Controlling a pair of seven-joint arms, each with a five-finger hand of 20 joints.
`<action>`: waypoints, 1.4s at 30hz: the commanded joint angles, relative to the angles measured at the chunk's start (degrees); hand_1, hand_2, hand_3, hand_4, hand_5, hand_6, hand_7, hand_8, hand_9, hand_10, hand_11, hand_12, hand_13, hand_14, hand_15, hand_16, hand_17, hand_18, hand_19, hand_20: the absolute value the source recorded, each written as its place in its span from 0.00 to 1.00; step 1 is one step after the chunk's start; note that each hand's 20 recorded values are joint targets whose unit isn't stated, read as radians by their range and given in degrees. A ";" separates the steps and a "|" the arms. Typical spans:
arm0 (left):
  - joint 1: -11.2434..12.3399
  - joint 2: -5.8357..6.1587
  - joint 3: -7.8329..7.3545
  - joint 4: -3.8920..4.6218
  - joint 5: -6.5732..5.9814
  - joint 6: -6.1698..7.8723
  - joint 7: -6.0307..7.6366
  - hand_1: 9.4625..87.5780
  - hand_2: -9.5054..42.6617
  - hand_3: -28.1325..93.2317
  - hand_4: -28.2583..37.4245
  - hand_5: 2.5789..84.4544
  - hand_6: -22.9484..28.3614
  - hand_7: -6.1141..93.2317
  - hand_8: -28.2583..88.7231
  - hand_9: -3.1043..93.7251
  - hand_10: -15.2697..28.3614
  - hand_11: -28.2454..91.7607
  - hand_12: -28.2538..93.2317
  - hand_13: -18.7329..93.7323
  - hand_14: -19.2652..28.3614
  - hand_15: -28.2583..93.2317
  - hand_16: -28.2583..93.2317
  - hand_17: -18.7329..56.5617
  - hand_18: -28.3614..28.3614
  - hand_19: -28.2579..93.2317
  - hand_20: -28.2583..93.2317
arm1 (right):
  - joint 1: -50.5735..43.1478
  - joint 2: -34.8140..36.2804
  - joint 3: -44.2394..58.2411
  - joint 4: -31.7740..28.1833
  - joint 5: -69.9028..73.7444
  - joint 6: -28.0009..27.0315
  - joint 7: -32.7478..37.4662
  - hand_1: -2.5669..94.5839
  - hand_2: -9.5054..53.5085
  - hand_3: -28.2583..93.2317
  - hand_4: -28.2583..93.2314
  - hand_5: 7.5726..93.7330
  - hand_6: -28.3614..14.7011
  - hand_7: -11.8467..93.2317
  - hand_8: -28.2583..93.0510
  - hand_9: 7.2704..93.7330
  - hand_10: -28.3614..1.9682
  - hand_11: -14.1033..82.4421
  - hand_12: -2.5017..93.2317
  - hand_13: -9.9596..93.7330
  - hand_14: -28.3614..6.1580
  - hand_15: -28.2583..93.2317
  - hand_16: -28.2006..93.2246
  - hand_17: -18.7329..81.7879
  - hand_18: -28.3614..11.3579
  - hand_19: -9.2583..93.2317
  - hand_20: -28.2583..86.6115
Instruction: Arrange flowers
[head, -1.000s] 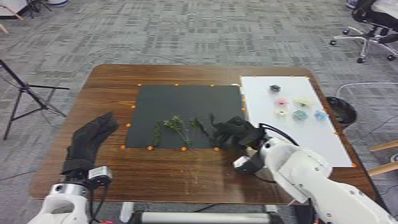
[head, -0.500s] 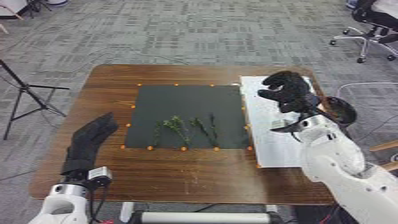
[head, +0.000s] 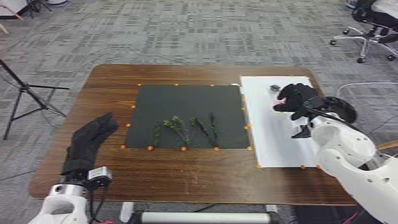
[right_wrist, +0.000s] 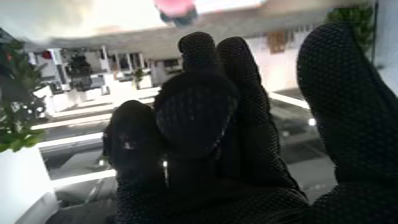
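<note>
Now, look at the pink flower (head: 281, 102), right by the fingers of the right hand (head: 300, 96), sitting over the white sheet (head: 277, 145). And the wrist view gives us a flash of pink beyond the fingertips! That hand is loosely spread, its fingers relaxed and the thumb standing apart from them; whether a fingertip touches the flower, I cannot tell. Just ahead of the hand and a touch to its left, there's a dark bluish-grey flower (head: 275, 88), also on the white sheet. Swing left of the hand, a little nearer the robot, and we've got the green stems (head: 178, 129) laid out on the dark sheet (head: 178, 102), roughly side by side, tips pointing away from the robot. Orange markers (head: 184, 148) dot the edge of that sheet. Farther left again, past the stems, it's the left hand (head: 91, 137) over the brown table (head: 191, 175), fingers extended and close together, pointing forward. And just to the right of the right hand, beside the table, a dark round container (head: 345, 109) peeks out from behind the arm.
</note>
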 joint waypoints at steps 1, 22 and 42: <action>0.64 -0.54 -0.22 -0.40 0.02 -0.25 0.08 0.12 0.26 0.82 0.00 0.50 0.51 0.16 0.19 0.46 0.65 0.37 0.33 0.48 0.77 0.36 0.27 0.27 0.75 0.33 0.37 | -0.59 -0.60 0.46 2.45 -1.99 -2.95 -0.28 0.45 0.00 0.76 0.13 0.64 0.62 0.28 0.19 0.72 0.50 0.28 0.22 0.93 0.69 0.72 0.48 0.75 0.32 1.00 0.71; 0.62 -0.45 -0.40 -0.16 0.16 -0.89 -0.35 0.12 0.26 0.82 0.00 0.50 0.52 0.16 0.19 0.46 0.65 0.37 0.33 0.48 0.77 0.37 0.27 0.27 0.75 0.33 0.37 | -0.81 -2.05 -4.16 6.64 -5.82 -1.18 -0.02 0.69 0.00 0.62 0.13 0.76 0.64 0.26 0.35 0.90 0.63 0.20 0.36 0.97 0.76 0.73 0.49 0.80 0.36 1.00 0.75; 0.26 1.53 -5.32 4.11 0.52 3.91 0.79 0.11 0.28 0.82 0.00 0.52 0.51 0.16 0.19 0.48 0.65 0.38 0.33 0.48 0.77 0.36 0.27 0.28 0.75 0.33 0.37 | 27.06 -2.18 -25.00 -8.40 13.69 3.40 -4.54 0.70 0.00 0.67 0.13 0.84 0.66 0.27 0.36 0.98 0.66 0.21 0.39 1.00 0.80 0.72 0.50 0.83 0.38 1.00 0.76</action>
